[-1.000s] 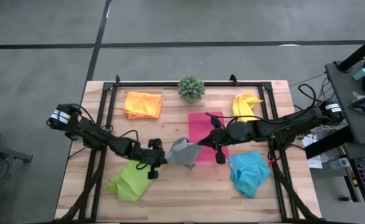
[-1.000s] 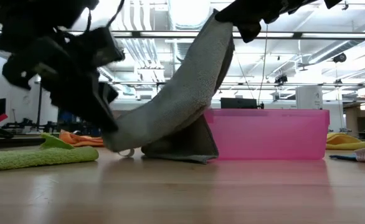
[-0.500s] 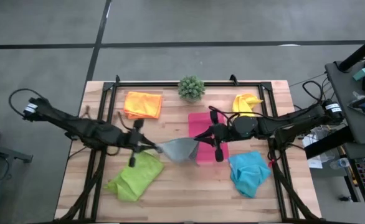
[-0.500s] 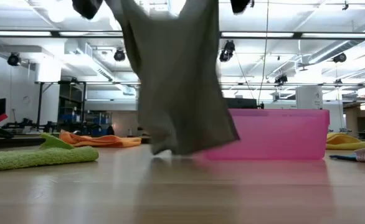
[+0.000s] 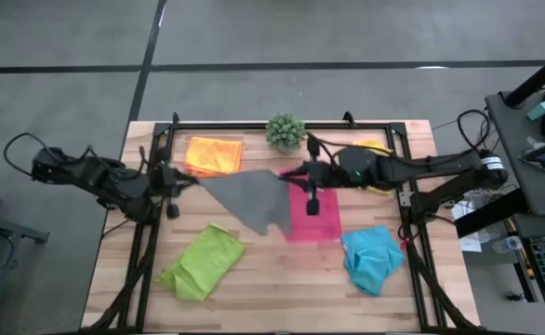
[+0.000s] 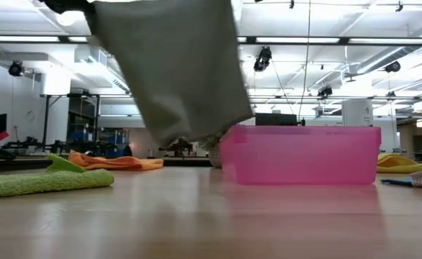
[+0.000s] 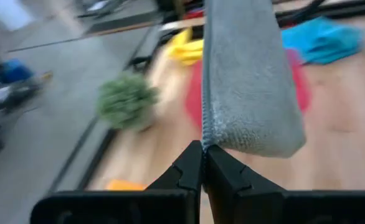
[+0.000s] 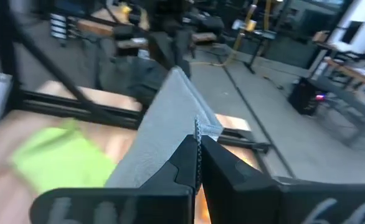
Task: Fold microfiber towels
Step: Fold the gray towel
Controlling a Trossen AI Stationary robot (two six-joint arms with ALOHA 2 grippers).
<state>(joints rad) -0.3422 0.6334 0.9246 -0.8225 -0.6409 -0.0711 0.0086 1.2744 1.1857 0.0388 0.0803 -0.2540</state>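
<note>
1. High view shows the grey towel (image 5: 251,198) stretched in the air between the two claws. The left gripper (image 5: 181,179) pinches one top corner and the right gripper (image 5: 296,174) pinches the other.

2. Both claws are clamped tight on cloth. In the left wrist view the fingers (image 7: 198,163) meet on the towel's hemmed edge, and in the right wrist view the fingers (image 8: 192,155) meet on its opposite corner.

3. The relation that matters is this taut top edge. It runs from one claw straight across to the other, so the towel's long axis lies along the line joining them. Each claw has the cloth directly ahead of its tips, towards the other arm.

4. Below that edge the rest of the towel hangs free, drooping to a point. From the low view the hanging part (image 6: 171,68) looks clear of the table (image 6: 211,223), above and to the left of the pink tray (image 6: 304,155).

5. Neither arm is nearer; each holds its own end. My reading is that the towel is spread and ready to be laid flat, so both claws would need to lower together, keeping the edge level.

6. The lime green towel (image 5: 201,263) lies below the left claw, the turquoise towel (image 5: 372,257) below and to the right of the right claw, the orange towel (image 5: 213,155) beyond the left claw.
</note>
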